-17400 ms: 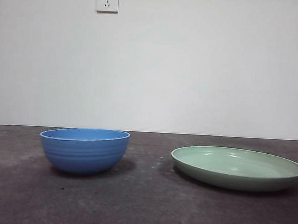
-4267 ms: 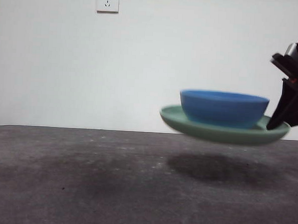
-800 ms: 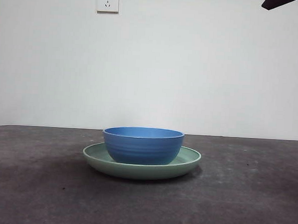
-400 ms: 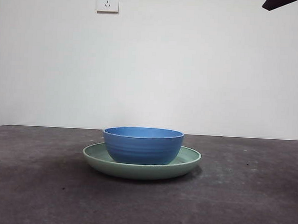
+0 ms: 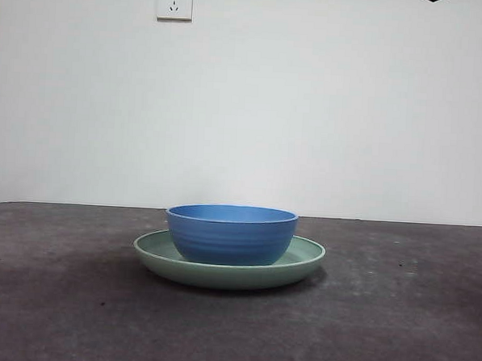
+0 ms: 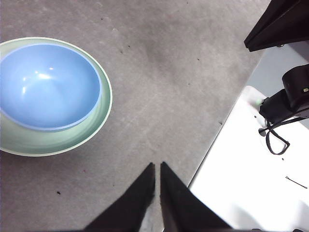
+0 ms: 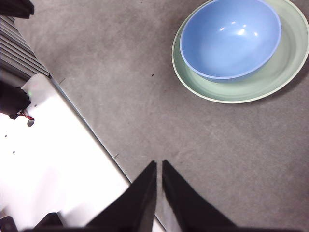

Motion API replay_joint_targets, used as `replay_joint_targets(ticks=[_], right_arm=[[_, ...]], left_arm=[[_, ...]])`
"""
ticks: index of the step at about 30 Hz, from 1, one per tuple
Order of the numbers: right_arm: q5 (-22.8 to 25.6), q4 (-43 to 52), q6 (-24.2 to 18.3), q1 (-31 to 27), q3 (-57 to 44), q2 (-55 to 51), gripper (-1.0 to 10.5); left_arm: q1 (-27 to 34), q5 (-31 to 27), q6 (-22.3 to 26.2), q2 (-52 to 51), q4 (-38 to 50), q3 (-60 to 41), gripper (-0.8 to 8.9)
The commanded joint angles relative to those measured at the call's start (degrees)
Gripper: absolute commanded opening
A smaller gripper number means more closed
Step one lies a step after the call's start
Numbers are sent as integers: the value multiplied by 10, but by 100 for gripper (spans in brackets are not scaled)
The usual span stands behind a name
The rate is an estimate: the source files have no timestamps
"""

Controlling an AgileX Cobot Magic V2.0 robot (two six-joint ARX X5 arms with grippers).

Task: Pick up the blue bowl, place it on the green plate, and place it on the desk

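Your left gripper (image 6: 155, 166) and right gripper (image 7: 159, 164) are both pinched closed on nothing, high over the desk (image 5: 395, 334). The dark tip at 11 o'clock has left the front view since half a second ago; I judge the task finished. The ridged, matte blue bowl (image 5: 231, 234) sits upright in the green plate (image 5: 305, 261) at centre.
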Motion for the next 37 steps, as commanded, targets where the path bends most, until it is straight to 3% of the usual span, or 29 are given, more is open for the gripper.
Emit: replay_joint_targets(ticks=[1, 24, 26, 29, 33, 37], right_arm=[[-1, 2, -7, 4, 4, 5, 9], [-1, 3, -7, 3, 4, 5, 9], [-1, 3, -7, 3, 4, 5, 9], [-1, 9, -7, 3, 4, 5, 9], [-1, 19, -7, 3, 4, 4, 9], [-1, 19, -7, 3, 4, 4, 9]], left_arm=[[-3, 3, 5, 4, 3, 4, 14], [0, 3, 3, -17, 31, 4, 14], [5, 3, 25, -32, 50, 4, 14], [33, -2, 77, -63, 110, 2, 14], [98, -46, 82, -120, 247, -23, 14], [170, -128, 83, -193, 409, -97, 14]])
